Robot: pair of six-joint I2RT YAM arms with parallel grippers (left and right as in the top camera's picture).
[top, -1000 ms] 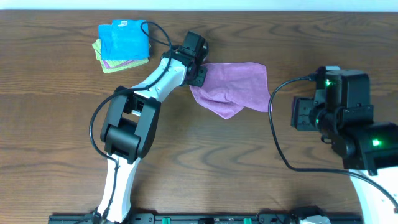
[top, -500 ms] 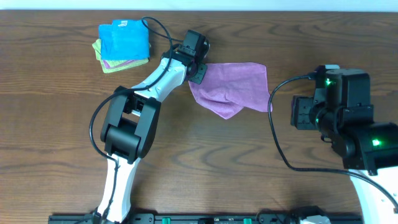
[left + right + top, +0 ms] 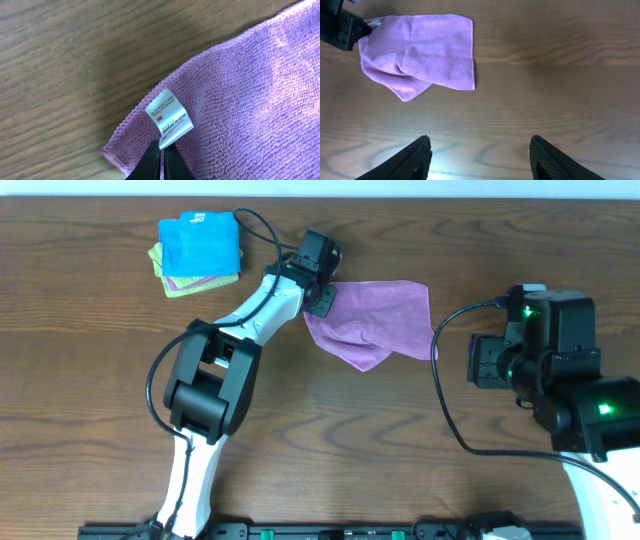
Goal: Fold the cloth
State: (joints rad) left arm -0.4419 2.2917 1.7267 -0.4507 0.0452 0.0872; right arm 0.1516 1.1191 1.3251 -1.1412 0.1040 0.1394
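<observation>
One cloth point(image 3: 378, 320) corner (apparently its tag point(image 3: 169, 119)) sits pinched in the left gripper point(image 3: 161, 151).

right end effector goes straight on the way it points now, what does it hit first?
Probably the bare brown wooden table. The line of the open right end effector passes just beside the edge of the purple microfibre cloth. Depth is unclear, so it might graze the cloth.

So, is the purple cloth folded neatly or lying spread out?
Neither: the purple cloth is loosely doubled over, edges not lined up. The left gripper pinches its corner at the label.
</observation>
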